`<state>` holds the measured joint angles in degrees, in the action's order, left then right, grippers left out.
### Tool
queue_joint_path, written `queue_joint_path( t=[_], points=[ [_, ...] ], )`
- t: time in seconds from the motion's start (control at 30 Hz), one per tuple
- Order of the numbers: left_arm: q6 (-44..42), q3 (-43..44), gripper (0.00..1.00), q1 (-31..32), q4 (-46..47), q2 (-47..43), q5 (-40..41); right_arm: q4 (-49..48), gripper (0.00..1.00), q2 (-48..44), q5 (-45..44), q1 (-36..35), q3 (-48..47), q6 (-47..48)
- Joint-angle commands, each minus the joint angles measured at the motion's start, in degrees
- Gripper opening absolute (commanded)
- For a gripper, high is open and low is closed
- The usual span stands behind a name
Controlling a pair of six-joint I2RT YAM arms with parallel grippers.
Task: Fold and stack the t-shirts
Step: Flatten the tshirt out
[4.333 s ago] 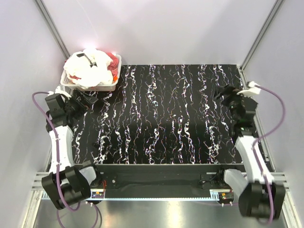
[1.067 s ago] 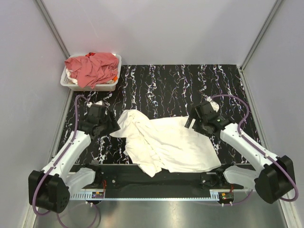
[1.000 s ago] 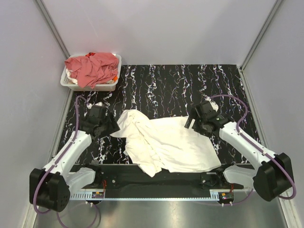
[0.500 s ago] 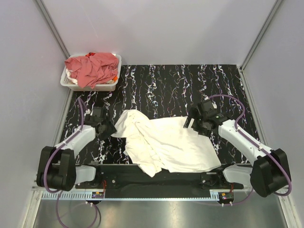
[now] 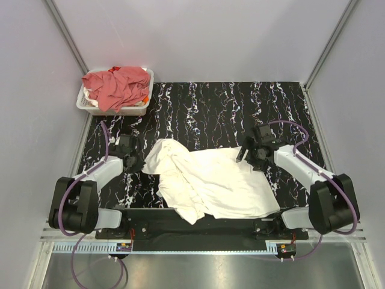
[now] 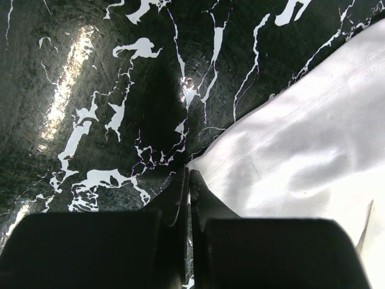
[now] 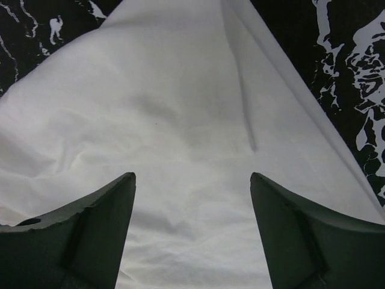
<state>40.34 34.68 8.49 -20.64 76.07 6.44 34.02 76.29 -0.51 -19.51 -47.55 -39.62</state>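
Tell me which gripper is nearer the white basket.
Left. The left gripper is at the left corner of the white t-shirt, close to the basket; the right gripper is over its opposite corner.

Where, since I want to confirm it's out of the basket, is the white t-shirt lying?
In the top view the white t-shirt lies crumpled on the near half of the table, between the left gripper and the right gripper.

White t-shirt [image 5: 210,180], earlier heaped on the basket [image 5: 81,101], now lies spread on the table; left gripper [image 6: 187,173], open a moment ago, has pinched shut on its left corner; right gripper [image 7: 191,176] has come down.
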Motion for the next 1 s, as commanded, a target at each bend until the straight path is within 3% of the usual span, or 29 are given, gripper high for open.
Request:
queue_joint_path(
  t=[0.0, 0.37, 0.63, 0.97],
  points=[
    [-0.8, 0.9, 0.0, -0.3, 1.7, 0.1, 1.5, -1.1, 0.82, 3.0, 0.3, 2.5, -0.9, 0.2],
    [-1.2, 0.5, 0.0, -0.2, 2.4, -0.5, 0.6, -5.1, 0.59, 8.7, 2.4, 3.2, 2.7, -0.9],
    [-1.4, 0.2, 0.0, -0.2, 2.5, -0.8, 0.2, -8.1, 0.52, 11.6, 2.4, 3.2, 4.7, -1.0],
    [-1.4, 0.1, 0.0, -0.2, 2.5, -0.9, 0.2, -7.4, 0.44, 7.8, 2.4, 3.2, 4.8, -1.2]
  ],
)
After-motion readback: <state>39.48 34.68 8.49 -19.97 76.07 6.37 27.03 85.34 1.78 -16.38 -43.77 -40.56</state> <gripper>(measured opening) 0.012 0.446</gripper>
